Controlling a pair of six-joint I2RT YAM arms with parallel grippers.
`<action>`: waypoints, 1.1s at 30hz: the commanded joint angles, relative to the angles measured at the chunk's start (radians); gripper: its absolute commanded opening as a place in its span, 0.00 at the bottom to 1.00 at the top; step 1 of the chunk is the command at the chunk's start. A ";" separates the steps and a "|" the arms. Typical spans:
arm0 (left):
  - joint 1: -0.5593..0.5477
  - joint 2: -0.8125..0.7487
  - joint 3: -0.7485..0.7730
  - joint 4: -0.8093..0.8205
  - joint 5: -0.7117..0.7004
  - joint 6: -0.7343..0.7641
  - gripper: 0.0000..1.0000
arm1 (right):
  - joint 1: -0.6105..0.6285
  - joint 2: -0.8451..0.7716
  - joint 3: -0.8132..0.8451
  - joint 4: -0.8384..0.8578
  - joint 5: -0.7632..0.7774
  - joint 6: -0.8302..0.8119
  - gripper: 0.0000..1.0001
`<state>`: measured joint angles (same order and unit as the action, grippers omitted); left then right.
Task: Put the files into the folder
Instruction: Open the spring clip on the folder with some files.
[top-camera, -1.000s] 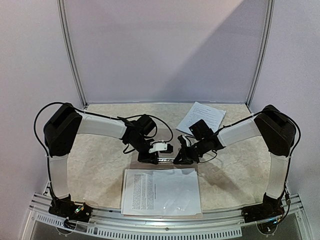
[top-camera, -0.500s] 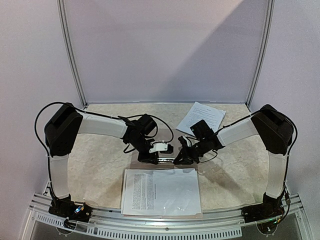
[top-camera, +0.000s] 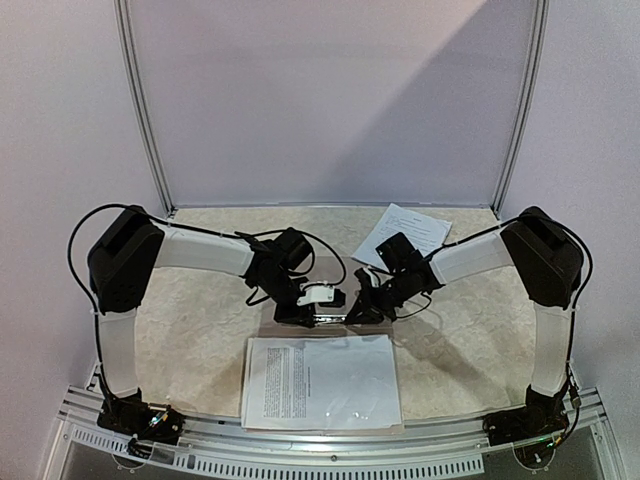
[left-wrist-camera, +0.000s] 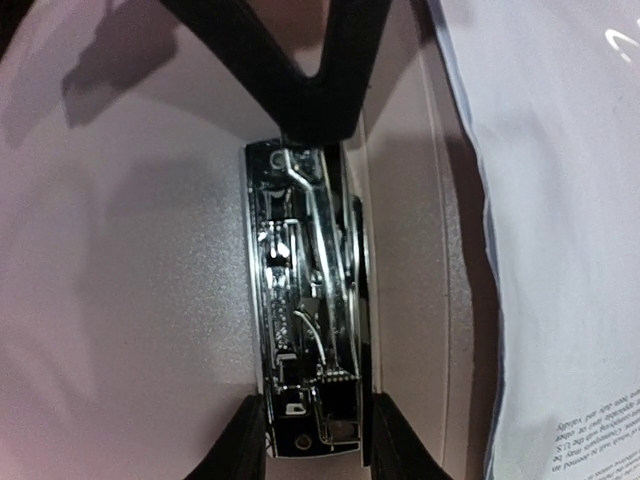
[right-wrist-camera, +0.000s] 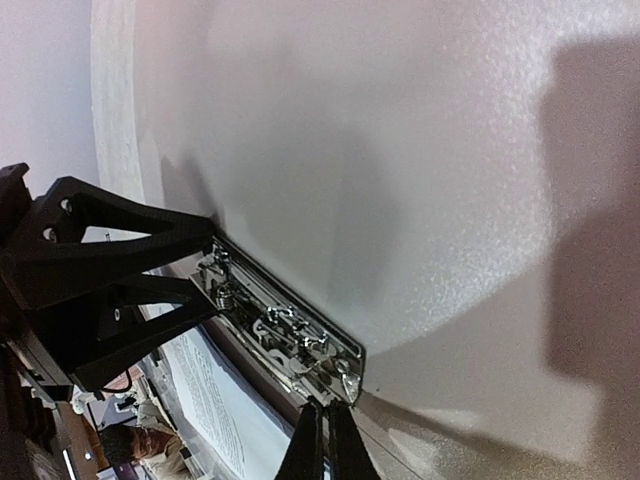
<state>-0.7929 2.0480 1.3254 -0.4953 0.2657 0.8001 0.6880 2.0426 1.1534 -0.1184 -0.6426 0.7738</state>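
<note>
Two sets of fingers meet at the clip (left-wrist-camera: 305, 340) inside the open folder (top-camera: 268, 322) on the table (top-camera: 190, 300). The right fingers (right-wrist-camera: 305, 455), pressed together, have been edged inward onto one end; the left fingers (left-wrist-camera: 242, 445) appear clamped across the other, so opening it is judged underway. Most files (top-camera: 320, 382) lie on the near leaf; one sheet (top-camera: 405, 232) is stranded behind the right arm, well apart.

Pale lilac back wall (top-camera: 330, 100), slanting shadow, silver corner posts (top-camera: 141, 100), marbled beige table (top-camera: 200, 320), aluminium front rail (top-camera: 440, 432)

files (left-wrist-camera: 560, 250) cut off at right edge, print too small
</note>
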 joint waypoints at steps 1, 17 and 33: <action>-0.066 0.086 -0.076 -0.102 -0.004 0.067 0.30 | 0.009 0.062 0.052 0.011 0.216 -0.002 0.00; 0.000 0.083 0.022 -0.148 0.017 0.015 0.41 | 0.034 -0.027 0.061 0.080 0.043 0.009 0.12; 0.147 -0.057 0.227 -0.284 0.199 -0.047 0.56 | 0.039 -0.243 -0.008 -0.050 0.355 0.011 0.12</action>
<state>-0.7048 2.0682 1.5242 -0.7105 0.3786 0.7738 0.7208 1.8511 1.2068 -0.1230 -0.4599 0.7597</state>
